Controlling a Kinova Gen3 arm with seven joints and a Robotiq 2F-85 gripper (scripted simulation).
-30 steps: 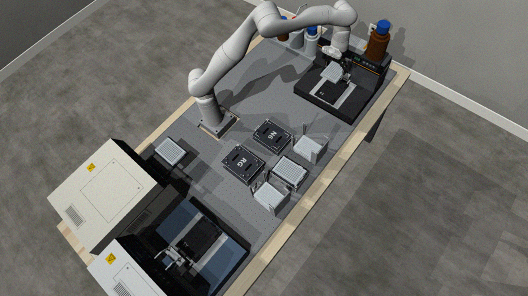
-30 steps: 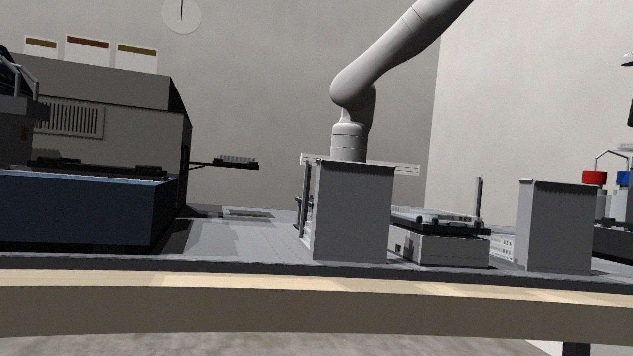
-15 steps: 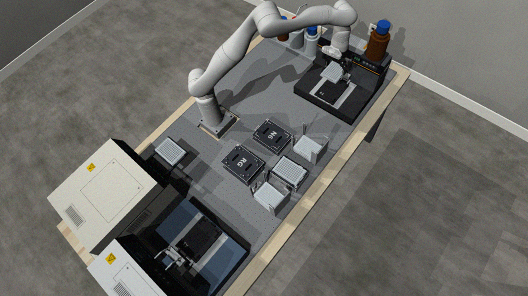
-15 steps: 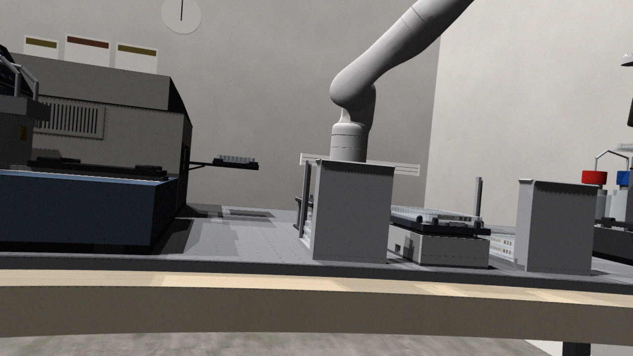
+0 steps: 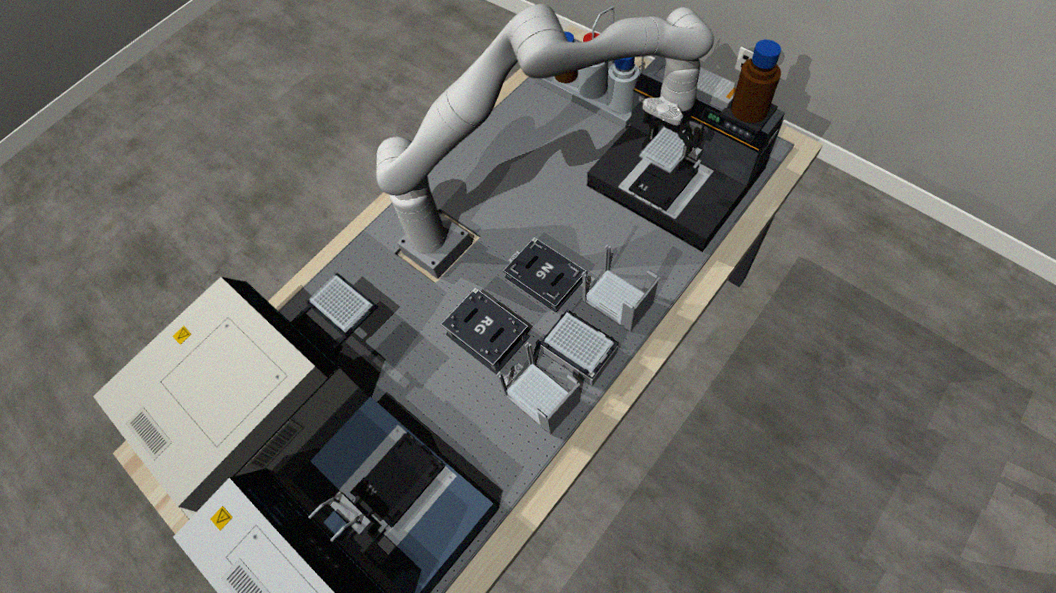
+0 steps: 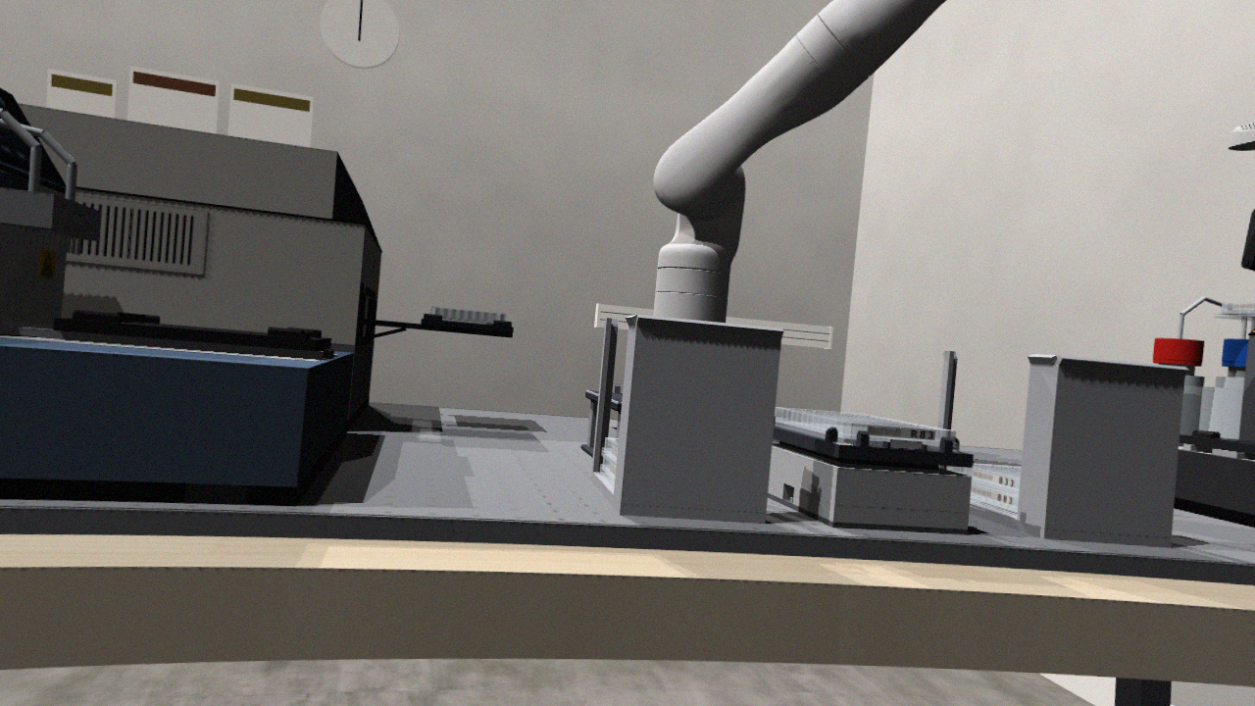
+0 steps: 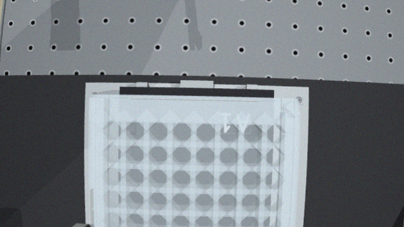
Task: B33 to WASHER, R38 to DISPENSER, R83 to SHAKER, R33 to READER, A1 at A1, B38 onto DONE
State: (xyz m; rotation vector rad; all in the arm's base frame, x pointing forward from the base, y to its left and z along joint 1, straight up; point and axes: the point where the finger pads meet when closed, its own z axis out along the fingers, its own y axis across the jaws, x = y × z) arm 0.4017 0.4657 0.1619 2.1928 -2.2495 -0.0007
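While the wide-spread gripper point(image 5: 672, 143) grips the plate point(image 7: 196, 157), apparently across its sides, I'd lower it level, labelled end toward the A1 mark point(image 7: 235, 123) at upper right

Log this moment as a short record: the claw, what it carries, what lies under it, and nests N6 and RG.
claw: shut on a clear well plate
under plate: black instrument's nest, white frame
A1 mark: shows through the plate
plate label: not readable
nest N6: no plate
nest RG: no plate
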